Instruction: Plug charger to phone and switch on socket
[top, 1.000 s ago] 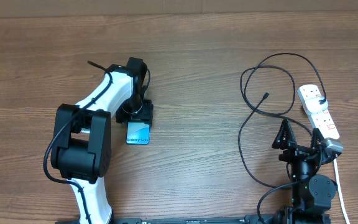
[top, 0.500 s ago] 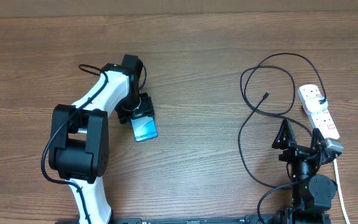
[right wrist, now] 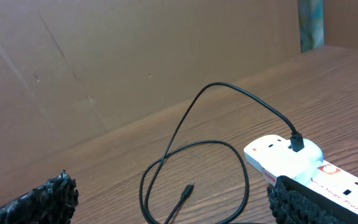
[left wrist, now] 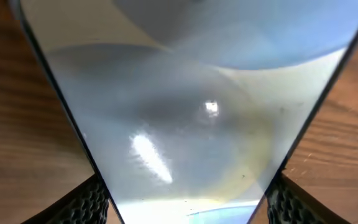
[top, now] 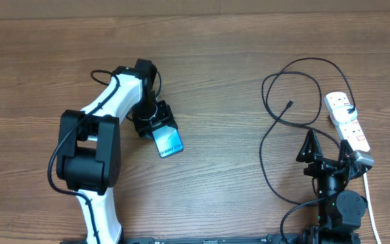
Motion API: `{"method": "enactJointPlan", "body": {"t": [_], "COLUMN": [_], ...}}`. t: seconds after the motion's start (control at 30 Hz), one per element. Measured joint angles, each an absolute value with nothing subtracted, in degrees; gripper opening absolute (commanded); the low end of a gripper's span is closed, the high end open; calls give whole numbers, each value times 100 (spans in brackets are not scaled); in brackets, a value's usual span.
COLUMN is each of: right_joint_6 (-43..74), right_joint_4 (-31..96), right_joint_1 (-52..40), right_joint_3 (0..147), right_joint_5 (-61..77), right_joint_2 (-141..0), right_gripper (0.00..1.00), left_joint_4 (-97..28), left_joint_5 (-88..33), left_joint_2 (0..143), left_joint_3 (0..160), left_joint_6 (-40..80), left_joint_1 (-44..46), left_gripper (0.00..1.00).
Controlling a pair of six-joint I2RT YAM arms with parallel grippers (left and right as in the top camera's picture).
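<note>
- The left gripper [top: 156,122] is clamped on the phone [top: 169,141], gripping it by its upper end, left of the middle of the overhead view.
- The phone's light-blue screen faces up and the body slants down and to the right from the jaws; whether it touches the table [top: 215,54] I cannot tell.
- In the left wrist view the phone [left wrist: 185,124] fills the frame between the two dark pads [left wrist: 92,199] at the bottom corners.
- The right gripper [top: 329,152] stands spread wide with nothing between its jaws, at the lower right, just beside the socket [top: 347,120].
- The charger [top: 262,150] lies in loose loops at the right, well apart from the phone, its small connector tip free on the wood.
- Its black plug sits in a white adapter at the far end of the socket.
</note>
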State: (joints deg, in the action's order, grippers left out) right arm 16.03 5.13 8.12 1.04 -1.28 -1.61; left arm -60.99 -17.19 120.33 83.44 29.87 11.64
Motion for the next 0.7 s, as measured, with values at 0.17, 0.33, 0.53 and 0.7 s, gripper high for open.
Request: {"method": "enactJointPlan", "body": {"t": [0.17,0.33,0.53,0.7], "right_joint_6": [1603,1605,1605,1605], "right_joint_4": [513,515,513,515], "right_joint_1": [812,812,810,812], "right_joint_3": [104,104,104,104], "right_joint_5": [-128,-126,-126,-126], "right_joint_2": [-161,-161,-161,-161], "right_gripper": [100,100,100,100], "left_joint_4": [-6803,-7275,-7363,-7509], "left_joint_5": [-1745,-1763,-1765,-1763], "left_joint_2": [12261,12276,12276,12276], "left_joint_3": [8759,9371,9577,9577], "left_joint_6": [2906,2729,2659,2613], "left_joint_1": [1192,1201,1201,1201], "left_gripper": [52,52,52,52]}}
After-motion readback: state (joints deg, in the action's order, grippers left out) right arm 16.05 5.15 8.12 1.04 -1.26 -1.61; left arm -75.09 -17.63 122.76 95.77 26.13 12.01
